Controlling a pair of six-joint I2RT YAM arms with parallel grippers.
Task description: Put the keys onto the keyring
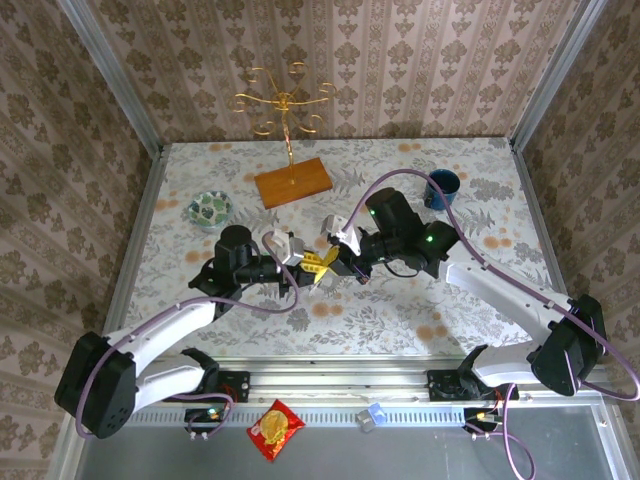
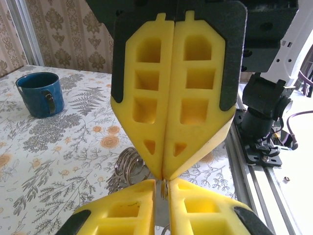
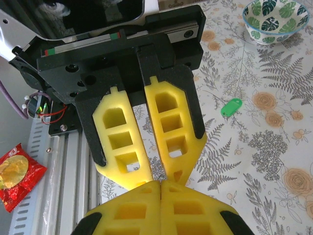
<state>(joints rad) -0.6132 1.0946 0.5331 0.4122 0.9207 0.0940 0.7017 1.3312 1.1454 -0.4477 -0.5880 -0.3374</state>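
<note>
My two grippers meet tip to tip above the middle of the table. In the left wrist view, my left gripper [image 2: 163,185] has its yellow fingers nearly together, with the thin edge of a metal loop showing in the still open slit. It belongs to the keyring [image 2: 128,164], a bundle of grey metal loops hanging just behind the tips. My right gripper [image 2: 164,172] points down onto that slit, shut; whether it holds anything is hidden. In the right wrist view one of the keys [image 3: 231,107], green-headed, lies flat on the cloth beyond both grippers. From above, the left gripper [image 1: 312,268] and right gripper [image 1: 332,262] touch.
A gold wire stand on a wooden base [image 1: 292,180] stands at the back. A small patterned bowl [image 1: 210,209] is back left and a blue cup [image 1: 441,187] back right. A red snack packet [image 1: 275,428] lies on the near rail.
</note>
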